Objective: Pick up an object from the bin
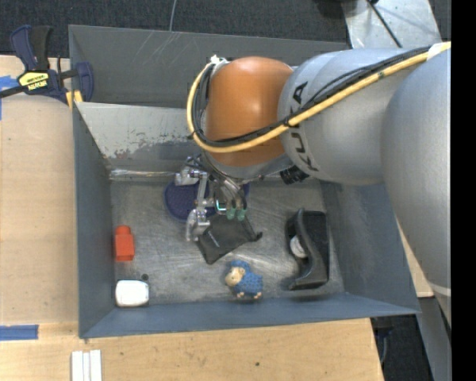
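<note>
My gripper hangs low over the middle of the bin, below the orange wrist cover. Its two fingers stand apart, so it is open: a metal one on the left, another with green marks on the right. A flat black angular piece lies on the floor right under the fingertips and reaches toward the front. I cannot tell whether the fingers touch it. A dark blue round thing lies just left of the left finger, partly hidden by the gripper.
A small blue and yellow soft toy lies near the front wall. A black curved holder with a pale disc sits at the right. An orange block and a white lump lie at the front left. The arm covers the bin's back right.
</note>
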Robot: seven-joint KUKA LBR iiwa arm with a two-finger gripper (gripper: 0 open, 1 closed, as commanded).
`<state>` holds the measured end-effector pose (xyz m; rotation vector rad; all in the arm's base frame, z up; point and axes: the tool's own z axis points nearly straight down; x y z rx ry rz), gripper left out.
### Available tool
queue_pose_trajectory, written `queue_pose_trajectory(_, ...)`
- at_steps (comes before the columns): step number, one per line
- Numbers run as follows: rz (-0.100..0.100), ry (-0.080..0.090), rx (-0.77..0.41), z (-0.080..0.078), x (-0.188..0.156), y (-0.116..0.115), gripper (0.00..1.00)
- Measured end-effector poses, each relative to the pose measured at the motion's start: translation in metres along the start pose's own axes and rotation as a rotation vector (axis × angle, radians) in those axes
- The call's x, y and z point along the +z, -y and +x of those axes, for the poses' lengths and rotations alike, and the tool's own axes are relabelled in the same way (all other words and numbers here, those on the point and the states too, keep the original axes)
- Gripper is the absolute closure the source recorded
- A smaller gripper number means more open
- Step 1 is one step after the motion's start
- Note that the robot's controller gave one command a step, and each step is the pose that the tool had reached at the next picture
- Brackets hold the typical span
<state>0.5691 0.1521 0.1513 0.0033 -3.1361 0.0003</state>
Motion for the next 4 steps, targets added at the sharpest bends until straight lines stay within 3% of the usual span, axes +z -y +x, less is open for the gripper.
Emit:
queue_pose_trajectory(1, -0.008, 0.027, -0.005, 0.002, 0.063, 0.021, 0.0)
queue_pose_trajectory(2, -0.011, 0.046, 0.0, -0.003, 0.06, 0.022, 1.0)
queue_pose_trajectory(3, -0.002, 0.017, 0.025, -0.018, -0.044, 0.028, 1.0)
queue_pose_trajectory(4, -0.006, 0.017, 0.054, -0.025, -0.116, -0.033, 1.0)
